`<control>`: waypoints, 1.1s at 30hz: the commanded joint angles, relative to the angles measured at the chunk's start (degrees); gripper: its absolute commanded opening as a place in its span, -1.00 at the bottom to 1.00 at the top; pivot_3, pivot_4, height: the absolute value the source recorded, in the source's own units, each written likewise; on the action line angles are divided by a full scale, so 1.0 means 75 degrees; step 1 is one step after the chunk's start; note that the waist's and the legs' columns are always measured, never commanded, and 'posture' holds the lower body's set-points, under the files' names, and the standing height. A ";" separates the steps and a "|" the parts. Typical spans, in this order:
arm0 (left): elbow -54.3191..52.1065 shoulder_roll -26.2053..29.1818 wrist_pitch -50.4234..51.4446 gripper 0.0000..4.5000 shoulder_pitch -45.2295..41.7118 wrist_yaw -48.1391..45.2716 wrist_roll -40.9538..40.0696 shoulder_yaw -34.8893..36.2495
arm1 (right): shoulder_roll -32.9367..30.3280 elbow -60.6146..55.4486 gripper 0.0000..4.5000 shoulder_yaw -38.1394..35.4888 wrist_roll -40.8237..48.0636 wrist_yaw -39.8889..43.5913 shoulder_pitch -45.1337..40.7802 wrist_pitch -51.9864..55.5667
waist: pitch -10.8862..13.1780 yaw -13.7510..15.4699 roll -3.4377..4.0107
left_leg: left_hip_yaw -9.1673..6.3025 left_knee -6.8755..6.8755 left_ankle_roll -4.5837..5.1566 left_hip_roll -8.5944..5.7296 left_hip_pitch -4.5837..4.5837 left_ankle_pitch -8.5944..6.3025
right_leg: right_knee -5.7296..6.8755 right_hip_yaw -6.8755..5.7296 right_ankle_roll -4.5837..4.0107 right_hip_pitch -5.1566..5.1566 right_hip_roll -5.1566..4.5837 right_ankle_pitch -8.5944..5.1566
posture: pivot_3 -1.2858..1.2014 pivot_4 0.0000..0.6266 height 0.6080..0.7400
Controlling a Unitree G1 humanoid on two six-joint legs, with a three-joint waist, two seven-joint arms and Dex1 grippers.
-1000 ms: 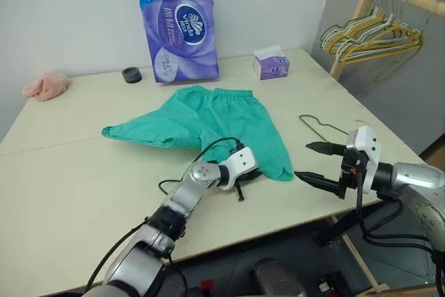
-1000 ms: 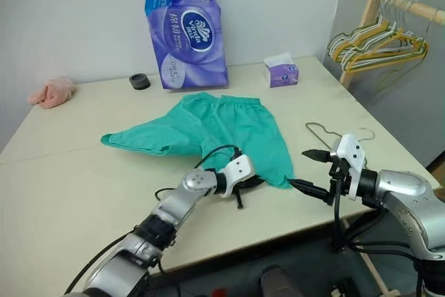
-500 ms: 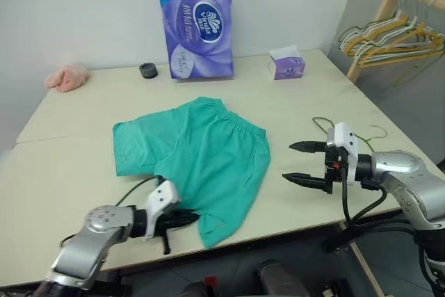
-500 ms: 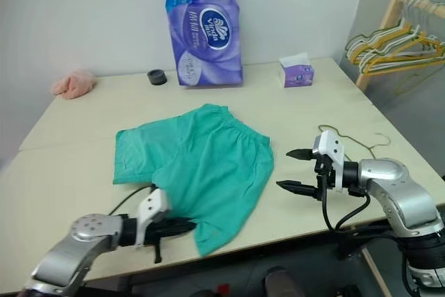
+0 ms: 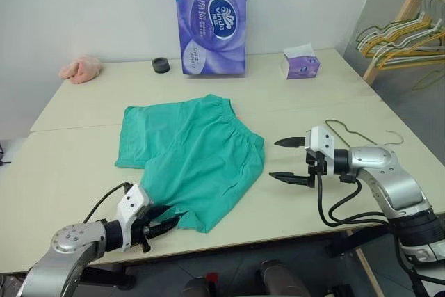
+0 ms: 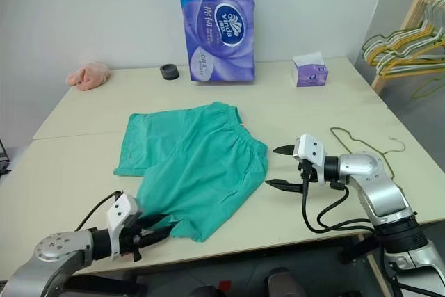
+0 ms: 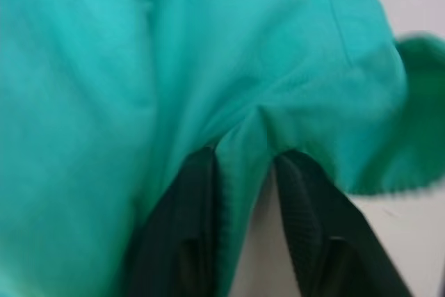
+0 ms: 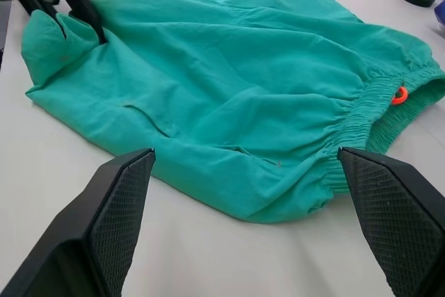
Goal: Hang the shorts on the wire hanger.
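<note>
I see shorts (image 5: pixel 195 158) flat mid-tabletop (image 5: pixel 83 172), hem near the front edge, where my left end effector (image 5: pixel 163 222) stands part-open around it. Right end effector (image 5: pixel 284 159) gapes wide beside the waistband; hanger (image 5: pixel 354 137) lies beyond.

teal shorts (image 7: pixel 208 67), left claw (image 7: pixel 245 161) fingers parted, cloth between
</note>
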 commanded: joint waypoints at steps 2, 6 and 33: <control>-0.1179 0.0394 0.1252 0.44 0.0499 -0.0503 -0.1732 0.1063 | -0.0012 -0.0039 1.00 -0.0124 -0.0025 0.0136 -0.0020 -0.0245 | 0.0003 0.0021 -0.0005 | -0.0002 0.0007 0.0000 0.0000 0.0003 0.0001 | 0.0031 -0.0005 -0.0009 -0.0006 0.0001 -0.0006 | -0.12 -0.87 1.00; -0.1811 0.0727 0.1920 0.97 0.0561 -0.0669 -0.2809 0.1594 | -0.0012 -0.0043 1.00 -0.0122 -0.0017 0.0202 -0.0007 -0.0244 | 0.0009 0.0109 0.0006 | -0.0001 0.0013 0.0004 0.0000 0.0033 0.0006 | 0.0048 -0.0004 -0.0017 0.0012 0.0005 -0.0012 | -0.11 -0.86 1.00; -0.1077 -0.0431 0.1979 0.99 -0.2812 0.1963 0.0882 -0.3947 | -0.0180 -0.0274 1.00 -0.0042 -0.0356 0.0376 0.0117 -0.0622 | 0.0023 0.0300 -0.0015 | 0.0013 0.0009 0.0008 -0.0001 0.0128 0.0009 | 0.0051 0.0014 -0.0033 0.0107 0.0021 -0.0033 | -0.14 -0.82 1.00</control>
